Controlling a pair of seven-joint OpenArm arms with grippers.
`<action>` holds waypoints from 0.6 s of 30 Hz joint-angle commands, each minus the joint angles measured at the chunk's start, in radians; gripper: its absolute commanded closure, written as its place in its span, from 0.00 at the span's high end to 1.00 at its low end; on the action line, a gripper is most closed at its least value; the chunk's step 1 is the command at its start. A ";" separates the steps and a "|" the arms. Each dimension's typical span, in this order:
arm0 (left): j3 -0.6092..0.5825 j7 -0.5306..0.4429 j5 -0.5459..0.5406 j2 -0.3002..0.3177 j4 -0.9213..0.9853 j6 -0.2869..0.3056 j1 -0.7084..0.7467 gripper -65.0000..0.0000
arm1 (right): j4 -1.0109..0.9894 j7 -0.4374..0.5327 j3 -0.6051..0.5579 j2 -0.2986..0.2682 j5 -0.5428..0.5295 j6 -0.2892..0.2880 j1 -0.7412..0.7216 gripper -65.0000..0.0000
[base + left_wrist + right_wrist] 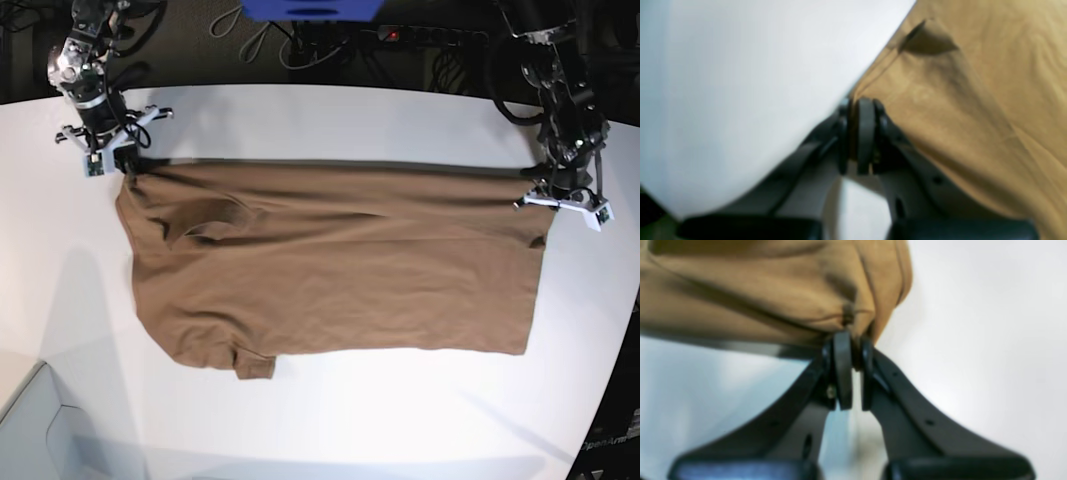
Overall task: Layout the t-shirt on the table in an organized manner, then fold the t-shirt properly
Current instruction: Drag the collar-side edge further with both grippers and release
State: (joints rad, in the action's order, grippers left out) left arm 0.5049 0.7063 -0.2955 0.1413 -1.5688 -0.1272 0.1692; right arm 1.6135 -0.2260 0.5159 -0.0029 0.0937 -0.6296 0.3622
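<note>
On my left wrist feed, the left gripper [862,110] has its jaws pressed together on the edge of the t-shirt [973,100]; the pads and the pinched cloth are blurred, so I can't make out how much fabric sits between them. On my right wrist feed, the right gripper [853,346] is likewise clamped on a bunched corner of the t-shirt [773,290], with the cloth gathered into folds right at the tips. That view is soft too, and the upper part of the garment runs out of the picture.

From the base view, the right gripper [122,160] sits at the shirt's far corner on the picture's left, and the left gripper [543,195] at the far corner on the picture's right. Both sets of tips are hidden there behind the wrist hardware. The t-shirt [330,270] lies spread across the table [330,120], its far edge stretched between the two grippers, one sleeve poking out at the near edge. I can't tell which face is up. The table's near right corner is cut off by the frame. Cables [290,40] lie beyond the table's far edge, dim and hard to read.
</note>
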 commanded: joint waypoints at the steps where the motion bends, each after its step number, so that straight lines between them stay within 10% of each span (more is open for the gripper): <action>1: 0.005 -0.023 0.009 -0.002 -0.045 -0.004 0.013 0.01 | 0.038 0.017 0.005 -0.010 -0.010 0.009 0.018 0.00; 18: 0.005 -0.023 0.011 -0.045 -0.224 -0.004 0.287 0.01 | 0.176 0.010 0.007 0.011 -0.010 0.009 0.248 0.00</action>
State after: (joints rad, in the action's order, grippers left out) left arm 0.5049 0.7017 -0.2886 0.0860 -1.7733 -0.1280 0.4515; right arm 1.7714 -0.2359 0.5152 0.0162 0.0967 -0.6273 0.6022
